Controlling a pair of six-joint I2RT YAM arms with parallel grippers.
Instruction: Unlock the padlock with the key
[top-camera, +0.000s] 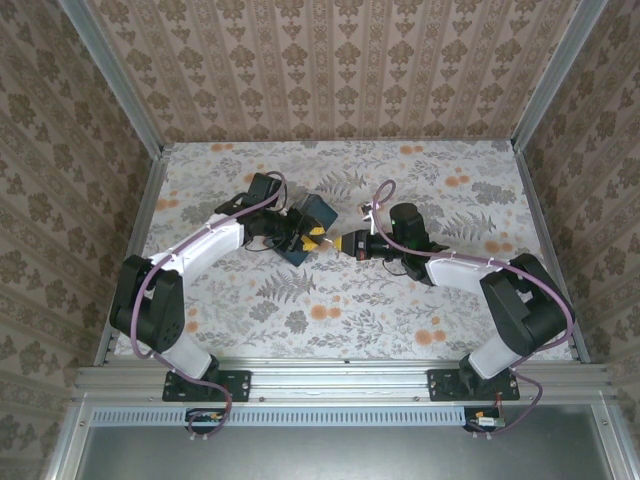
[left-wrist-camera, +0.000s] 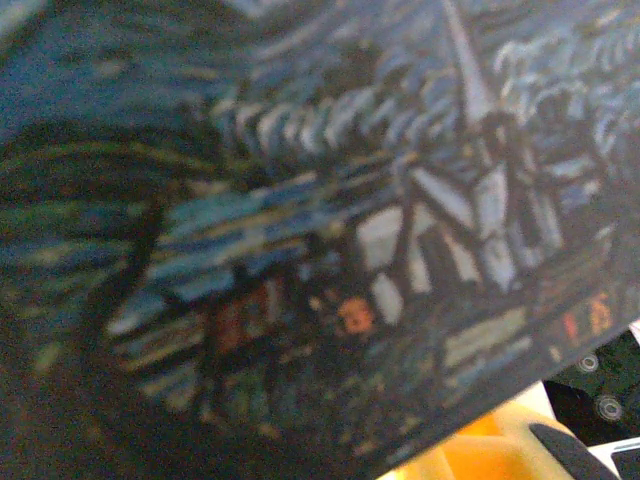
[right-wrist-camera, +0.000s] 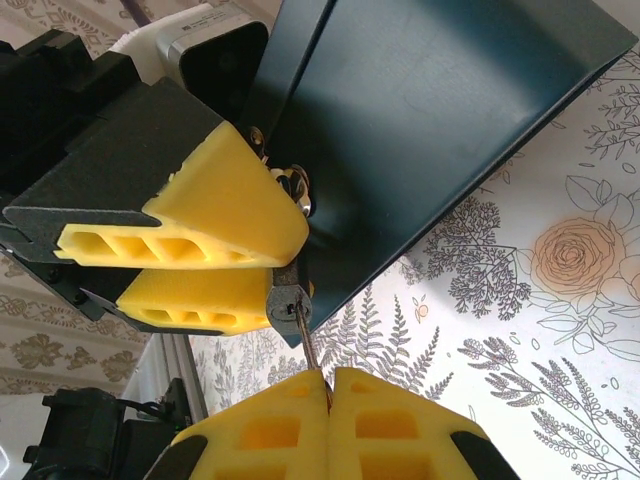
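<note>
The right gripper (right-wrist-camera: 328, 378) is seen at the bottom of its own wrist view. Its 2 yellow fingers (right-wrist-camera: 260, 430) are pressed together, and the thin metal key (right-wrist-camera: 311, 348) is pinched between their tips. The key is pointed up into the small silver padlock (right-wrist-camera: 287, 300).

The padlock is found over the middle of the table (top-camera: 300, 310), at the corner of a dark blue box (right-wrist-camera: 430, 130). It is seen right at the tip of the lower finger of the left gripper (right-wrist-camera: 290, 262). A shiny metal bit (right-wrist-camera: 297, 185) is seen just above it, beside the upper finger.

The 2 left fingers (right-wrist-camera: 200, 220) are set close, with a thin gap between them. Something is most likely pinched in that gap, but what it is cannot be told.

In the top view, the 2 grippers are seen tip to tip over the flowery table, and the box is seen touching the left gripper. In the left wrist view, the painted side of the box is seen very near and blurry, with 1 yellow finger under it.
</note>
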